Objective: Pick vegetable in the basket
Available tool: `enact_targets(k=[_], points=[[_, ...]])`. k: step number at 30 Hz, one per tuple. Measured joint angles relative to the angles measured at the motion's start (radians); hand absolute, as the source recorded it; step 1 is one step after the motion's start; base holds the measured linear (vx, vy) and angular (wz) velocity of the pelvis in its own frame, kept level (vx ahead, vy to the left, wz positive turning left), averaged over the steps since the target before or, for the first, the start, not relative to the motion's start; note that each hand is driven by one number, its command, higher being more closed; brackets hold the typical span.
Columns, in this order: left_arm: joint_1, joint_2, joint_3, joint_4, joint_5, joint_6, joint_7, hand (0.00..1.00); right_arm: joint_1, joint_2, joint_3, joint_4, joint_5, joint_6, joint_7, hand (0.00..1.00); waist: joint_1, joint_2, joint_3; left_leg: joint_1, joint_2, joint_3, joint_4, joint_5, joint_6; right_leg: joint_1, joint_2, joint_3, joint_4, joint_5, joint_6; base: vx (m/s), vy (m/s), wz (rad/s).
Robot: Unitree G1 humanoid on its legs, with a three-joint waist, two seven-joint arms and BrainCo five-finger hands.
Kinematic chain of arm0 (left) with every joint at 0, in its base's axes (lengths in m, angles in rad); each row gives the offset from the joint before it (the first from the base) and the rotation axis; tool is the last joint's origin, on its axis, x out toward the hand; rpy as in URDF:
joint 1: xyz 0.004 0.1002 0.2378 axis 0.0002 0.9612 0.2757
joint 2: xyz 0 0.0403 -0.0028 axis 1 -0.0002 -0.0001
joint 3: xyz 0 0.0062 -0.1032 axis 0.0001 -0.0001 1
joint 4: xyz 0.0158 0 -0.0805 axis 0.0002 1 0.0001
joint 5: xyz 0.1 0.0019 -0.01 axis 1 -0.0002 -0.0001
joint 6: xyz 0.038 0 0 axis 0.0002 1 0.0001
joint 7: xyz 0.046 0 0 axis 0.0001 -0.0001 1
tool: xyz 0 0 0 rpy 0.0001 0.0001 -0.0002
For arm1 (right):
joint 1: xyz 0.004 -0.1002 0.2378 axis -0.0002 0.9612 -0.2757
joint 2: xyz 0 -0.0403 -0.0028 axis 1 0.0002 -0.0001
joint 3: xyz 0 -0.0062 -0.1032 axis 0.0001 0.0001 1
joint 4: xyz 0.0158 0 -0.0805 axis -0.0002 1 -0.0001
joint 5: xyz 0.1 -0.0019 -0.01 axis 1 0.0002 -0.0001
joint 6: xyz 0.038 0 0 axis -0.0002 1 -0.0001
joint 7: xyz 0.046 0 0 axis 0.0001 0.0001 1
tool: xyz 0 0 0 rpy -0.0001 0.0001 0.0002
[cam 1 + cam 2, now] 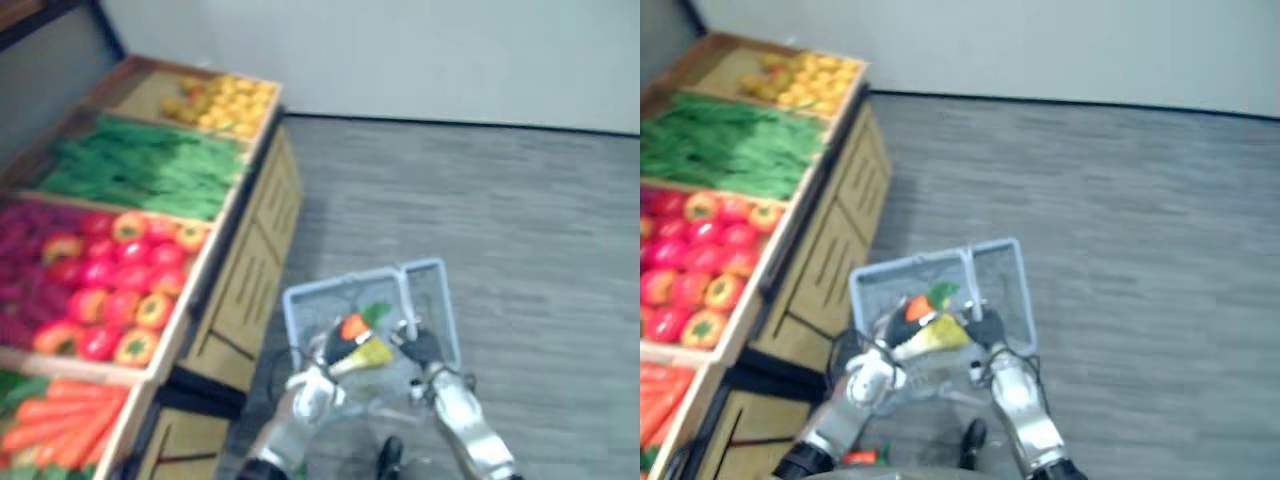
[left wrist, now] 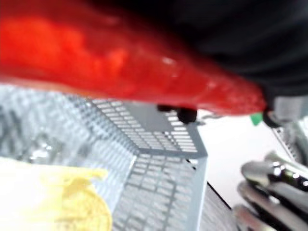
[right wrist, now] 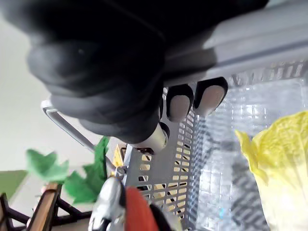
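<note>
Over the basket, beside the wooden produce stand: a carrot in hand
Left hand grips the orange carrot above a yellow leafy vegetable lying inside; right hand curls its fingers round the basket's rim

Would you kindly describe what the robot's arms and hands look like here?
Both arms are silver-grey. The left hand and right hand wear dark ribbed covers over back and wrist; the silver fingers end in dark tips.
</note>
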Motion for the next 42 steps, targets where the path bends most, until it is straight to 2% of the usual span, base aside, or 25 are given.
enact_targets(k=[2, 3, 4, 6, 8, 9, 12, 17, 22, 26, 28, 31, 32, 33, 34, 35, 36, 39, 42], points=[[-0.001, -0.001, 0.0, 0.019, 0.0, 0.001, 0.01, 1.0, -0.002, -0.002, 0.017, -0.007, 0.023, -0.001, 0.008, 1.0, -0.005, 0.001, -0.001, -0.019, -0.046, -0.181, -0.046, -0.005, -0.003, 0.005, 0.01, 0.045, -0.011, 0.013, 0.002, -0.03, -0.026, -1.16], [-0.008, -0.01, -0.003, 0.038, 0.0, 0.004, 0.026, 1.0, 0.001, -0.016, 0.018, -0.019, 0.058, -0.001, 0.015, 1.0, -0.011, 0.003, -0.002, -0.017, -0.056, -0.255, -0.135, 0.041, -0.004, 0.009, 0.025, 0.072, -0.012, 0.018, 0.008, -0.03, -0.006, -0.7], [-0.011, -0.014, -0.005, 0.041, 0.0, 0.006, 0.033, 0.0, 0.003, -0.021, 0.015, -0.027, 0.065, -0.001, 0.015, 1.0, -0.013, 0.007, -0.003, -0.021, -0.049, -0.252, -0.164, 0.069, -0.011, 0.01, 0.032, 0.075, -0.012, 0.02, 0.01, -0.04, 0.054, -0.52], [-0.03, -0.024, -0.022, 0.074, 0.003, 0.022, 0.039, 0.0, 0.016, -0.023, 0.0, -0.054, 0.099, -0.001, 0.015, 1.0, -0.033, -0.004, -0.01, -0.004, -0.049, -0.237, -0.233, 0.061, -0.024, 0.007, 0.033, 0.079, -0.034, 0.034, 0.031, -0.01, 0.144, 0.04], [-0.049, -0.022, -0.04, 0.112, 0.006, 0.032, 0.039, 0.0, 0.029, -0.023, -0.009, -0.081, 0.12, -0.001, 0.015, 1.0, -0.03, -0.016, -0.012, 0.005, -0.071, -0.228, -0.279, 0.077, -0.028, 0.01, 0.022, 0.095, -0.077, 0.073, 0.04, -0.01, 0.209, -0.07], [-0.049, -0.022, -0.045, 0.128, 0.01, 0.046, 0.039, 0.0, 0.033, -0.024, -0.01, -0.096, 0.141, -0.001, 0.016, 1.0, -0.024, -0.016, -0.012, 0.013, -0.081, -0.207, -0.285, 0.079, -0.027, 0.016, 0.016, 0.115, -0.104, 0.095, 0.048, -0.01, 0.164, -0.34], [-0.056, -0.018, -0.055, 0.161, 0.016, 0.067, 0.039, 0.0, 0.063, -0.028, -0.01, -0.147, 0.176, -0.002, 0.022, 1.0, -0.033, -0.015, -0.013, 0.036, -0.106, -0.184, -0.298, 0.083, -0.022, 0.052, 0.001, 0.14, -0.165, 0.134, 0.062, 0.01, 0.145, -0.25], [-0.105, -0.018, -0.096, 0.17, 0.02, 0.078, 0.039, 0.0, 0.104, -0.026, -0.011, -0.18, 0.185, -0.01, 0.044, 1.0, -0.033, -0.015, -0.013, 0.037, -0.121, -0.188, -0.302, 0.087, -0.015, 0.052, -0.015, 0.142, -0.165, 0.142, 0.07, -0.03, 0.075, 0.01], [-0.111, -0.018, -0.079, 0.178, 0.019, 0.078, 0.04, 0.0, 0.145, -0.026, -0.029, -0.161, 0.183, -0.01, 0.053, 1.0, -0.038, -0.014, -0.013, 0.044, -0.134, -0.204, -0.332, 0.104, -0.005, 0.052, -0.024, 0.127, -0.167, 0.148, 0.075, -0.05, 0.022, 0.08], [-0.11, 0.0, -0.046, 0.174, 0.012, 0.069, 0.04, 0.0, 0.155, 0.008, -0.132, -0.032, 0.169, -0.012, 0.054, 1.0, -0.038, -0.013, -0.015, 0.055, -0.14, -0.211, -0.353, 0.111, -0.001, 0.064, -0.028, 0.118, -0.172, 0.148, 0.076, -0.04, 0.028, 0.08], [-0.094, -0.017, -0.038, 0.143, 0.003, 0.06, 0.04, 0.0, 0.158, 0.052, -0.171, 0.027, 0.144, -0.013, 0.049, 1.0, -0.042, -0.013, -0.015, 0.053, -0.141, -0.214, -0.355, 0.112, -0.001, 0.061, -0.03, 0.113, -0.172, 0.148, 0.077, -0.02, 0.027, 0.05], [-0.039, -0.018, -0.03, 0.04, -0.003, 0.016, 0.038, 0.0, 0.152, 0.101, -0.24, 0.155, 0.091, -0.01, 0.048, 1.0, -0.053, -0.006, -0.015, 0.052, -0.142, -0.225, -0.36, 0.114, 0.0, 0.062, -0.031, 0.1, -0.171, 0.148, 0.078, 0.01, 0.021, 0.1], [-0.019, -0.018, 0.005, 0.004, -0.019, 0.008, 0.039, 0.0, 0.144, 0.124, -0.31, 0.215, 0.065, -0.01, 0.032, 1.0, -0.056, 0.0, -0.018, 0.053, -0.146, -0.238, -0.368, 0.118, 0.0, 0.063, -0.033, 0.094, -0.167, 0.147, 0.079, 0.04, 0.032, 0.15], [-0.006, -0.016, 0.076, -0.016, -0.071, 0.005, 0.042, 0.0, 0.13, 0.126, -0.395, 0.266, 0.051, -0.009, 0.007, 1.0, -0.057, 0.007, -0.019, 0.054, -0.148, -0.242, -0.369, 0.121, 0.0, 0.063, -0.035, 0.088, -0.167, 0.145, 0.08, 0.04, 0.035, 0.12], [-0.006, -0.015, 0.085, -0.017, -0.076, 0.005, 0.043, 0.0, 0.128, 0.126, -0.404, 0.269, 0.051, -0.009, 0.005, 1.0, -0.056, 0.007, -0.019, 0.054, -0.148, -0.242, -0.369, 0.121, 0.0, 0.063, -0.035, 0.088, -0.167, 0.145, 0.08, 0.03, 0.039, 0.16], [0.001, 0.015, 0.176, -0.022, -0.137, 0.008, 0.057, 0.0, 0.085, 0.124, -0.524, 0.332, 0.053, -0.007, -0.04, 1.0, -0.052, 0.016, -0.021, 0.053, -0.149, -0.248, -0.37, 0.126, 0.003, 0.067, -0.039, 0.075, -0.167, 0.145, 0.081, 0.02, 0.034, 0.3], [0.007, 0.039, 0.221, -0.023, -0.166, 0.01, 0.067, 0.0, 0.074, 0.117, -0.599, 0.386, 0.053, -0.008, -0.074, 1.0, -0.053, 0.02, -0.023, 0.056, -0.15, -0.268, -0.369, 0.127, 0.004, 0.08, -0.041, 0.06, -0.167, 0.14, 0.087, 0.02, 0.032, 0.4], [0.029, 0.083, 0.291, -0.03, -0.239, 0.01, 0.082, 0.0, 0.065, 0.09, -0.73, 0.505, 0.057, -0.013, -0.142, 1.0, -0.033, 0.022, -0.025, 0.061, -0.151, -0.287, -0.371, 0.127, 0.004, 0.094, -0.045, 0.04, -0.168, 0.138, 0.088, 0.03, 0.04, 0.24], [0.048, 0.085, 0.328, -0.009, -0.28, 0.009, 0.082, 0.0, 0.057, 0.048, -0.764, 0.58, 0.057, -0.015, -0.165, 1.0, -0.033, 0.019, -0.026, 0.062, -0.155, -0.293, -0.372, 0.128, 0.005, 0.097, -0.05, 0.028, -0.172, 0.138, 0.088, 0.0, 0.035, 0.07]])
